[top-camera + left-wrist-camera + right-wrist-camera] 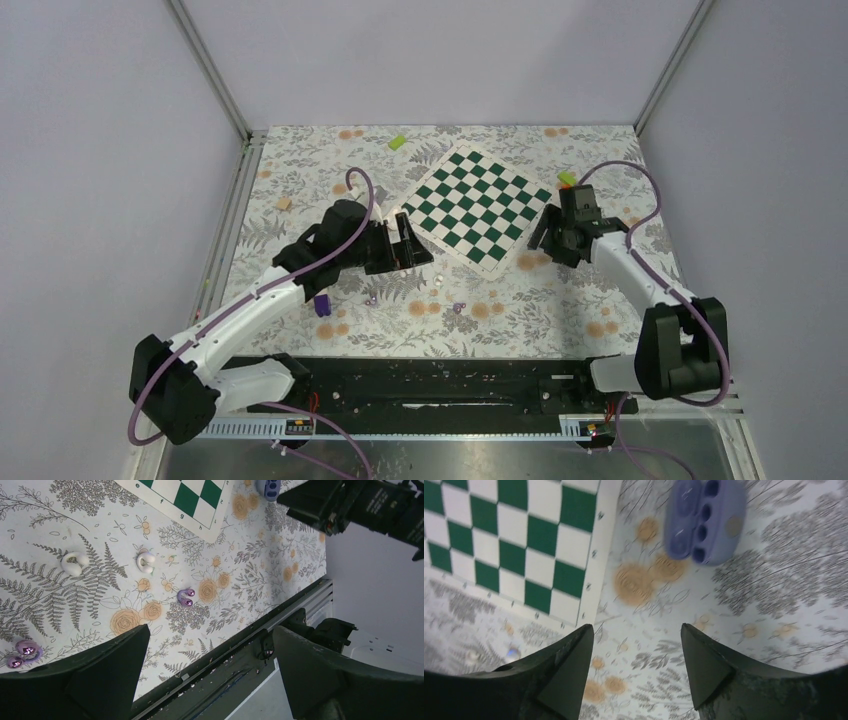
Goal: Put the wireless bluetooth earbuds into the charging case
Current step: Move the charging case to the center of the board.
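Left wrist view: both earbuds (75,562) are seen ahead of the nearer left claw (210,630), held open, empty; the case (704,520) is faced by the open right claw (637,627).

Top external: high, at near edge, looking steeply down, far, whole table (300,170) in view. Left wrist: higher than the right, wider view, tilted toward near rail (235,655). Right wrist: closest, blurred, looking down. Shared by all: chessboard (478,212) edge; by both wrists: charging case (704,520).

The charging case (704,522) lies just beside the chessboard (514,545) (off its edge); both earbuds (146,561) lie on the tablecloth (250,580) nearby.
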`<state>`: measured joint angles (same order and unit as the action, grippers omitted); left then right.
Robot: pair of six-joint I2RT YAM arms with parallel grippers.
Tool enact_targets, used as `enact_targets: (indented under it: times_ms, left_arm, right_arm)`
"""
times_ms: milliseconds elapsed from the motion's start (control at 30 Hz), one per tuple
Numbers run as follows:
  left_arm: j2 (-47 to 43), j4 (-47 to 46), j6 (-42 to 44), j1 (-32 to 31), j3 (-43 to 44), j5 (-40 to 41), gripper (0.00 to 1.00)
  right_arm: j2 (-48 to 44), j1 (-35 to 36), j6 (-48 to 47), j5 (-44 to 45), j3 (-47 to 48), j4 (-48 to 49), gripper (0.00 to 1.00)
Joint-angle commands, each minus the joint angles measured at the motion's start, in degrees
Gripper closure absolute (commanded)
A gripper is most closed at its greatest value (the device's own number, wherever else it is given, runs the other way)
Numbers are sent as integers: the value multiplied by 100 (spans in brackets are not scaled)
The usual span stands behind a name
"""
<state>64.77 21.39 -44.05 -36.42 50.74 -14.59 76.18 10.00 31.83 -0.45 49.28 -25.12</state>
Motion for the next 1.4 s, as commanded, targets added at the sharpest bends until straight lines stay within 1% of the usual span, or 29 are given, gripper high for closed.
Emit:
enact_targets:
  times_ms: [0, 100, 200, 333, 433, 500, 600, 667, 800, 900, 1000, 1100, 1200, 1267, 1367]
  left_arm:
    - [-332, -39, -14, 4, -39, 8, 4]
    - [-460, 125, 69, 4, -26, 103, 4]
    - [-548, 186, 116, 5, -42, 181, 3]
    - [-513, 191, 103, 4, -34, 176, 3]
    - [-537, 191, 81, 4, -28, 171, 3]
    - [-583, 195, 85, 2, -44, 223, 3]
    - [-640, 206, 115, 6, -71, 307, 3]
    - [-634, 217, 137, 11, -73, 325, 3]
    - [-577, 215, 188, 6, -52, 336, 3]
    - [-487, 215, 255, 7, -10, 332, 3]
    - [-438, 237, 312, 12, 38, 325, 3]
    - [-461, 252, 348, 7, 23, 347, 3]
    - [-463, 252, 366, 7, -27, 350, 3]
    - [-468, 251, 367, 11, -55, 332, 3]
    - [-471, 253, 375, 8, -73, 312, 3]
  right_arm:
    - [572, -418, -283, 948, 652, -213, 27]
    - [1176, -918, -414, 769, 1237, -326, 25]
    - [1768, -1290, -455, 275, 1747, -292, 24]
    - [2484, -1325, -460, -107, 2470, -304, 21]
    - [3006, -1325, -420, -19, 2935, -417, 15]
    - [3308, -1325, -390, -78, 3157, -476, 12]
    - [3605, -1325, -360, -391, 3298, -540, 12]
    - [3605, -1325, -381, -456, 3188, -522, 11]
    - [3212, -1325, -481, -536, 2607, -370, 12]
    - [3074, -1325, -612, -636, 2478, -619, 13]
    - [2862, -1317, -557, -1004, 2190, -668, 15]
    - [2522, -1236, -432, -1366, 1659, -330, 16]
    - [2262, -1036, -389, -1528, 1308, -239, 16]
    - [2088, -727, -299, -1670, 1023, -63, 16]
    - [1870, -376, 48, -2159, 548, 380, 16]
